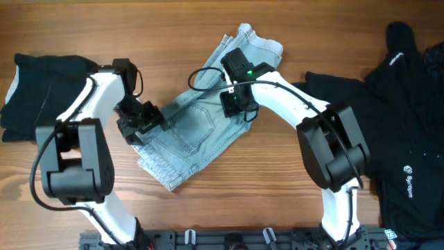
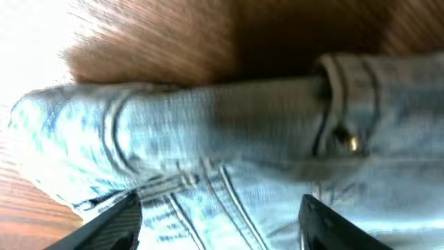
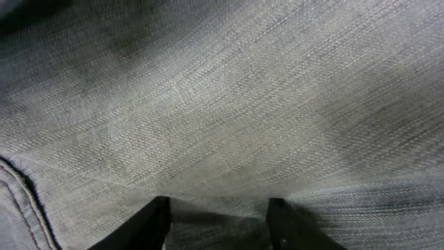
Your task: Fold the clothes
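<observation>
Light blue denim shorts lie crumpled in the middle of the table, one leg pointing to the far side. My left gripper is at their left edge. In the left wrist view its jaws are wide open over the waistband, next to a belt loop and rivet. My right gripper presses down on the right part of the shorts. In the right wrist view its jaws are about half open over the denim.
A black garment lies at the left edge of the table. A larger black garment with white print covers the right side. Bare wood shows in front of and behind the shorts.
</observation>
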